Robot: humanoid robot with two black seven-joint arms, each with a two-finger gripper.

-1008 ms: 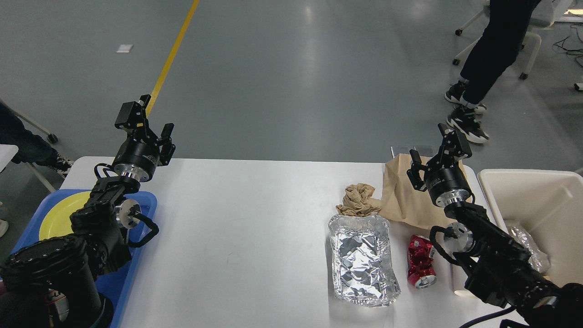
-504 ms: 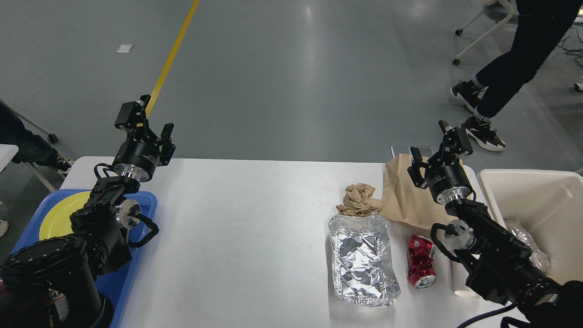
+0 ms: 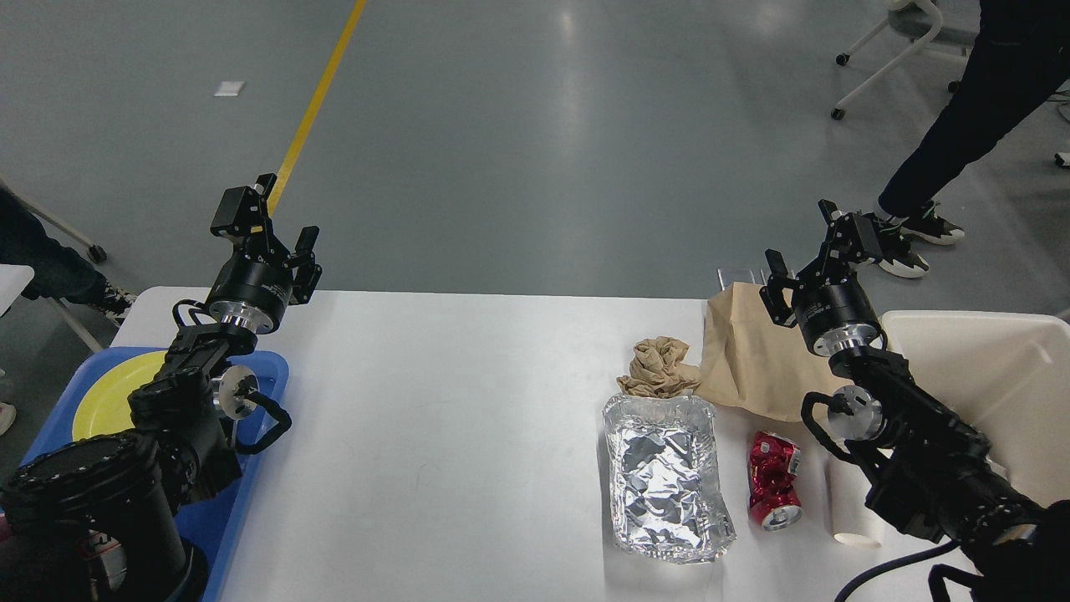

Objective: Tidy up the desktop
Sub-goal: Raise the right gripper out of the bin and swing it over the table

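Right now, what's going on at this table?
A humanoid is tidying the desktop. Neither arm holds anything: the left end effector hangs open over the far left corner, the right end effector hangs open above the brown paper bag. Crumpled paper, a foil tray, a crushed red can and a paper cup lie on the table. The cream bin sits right, the blue tray with a yellow plate left.
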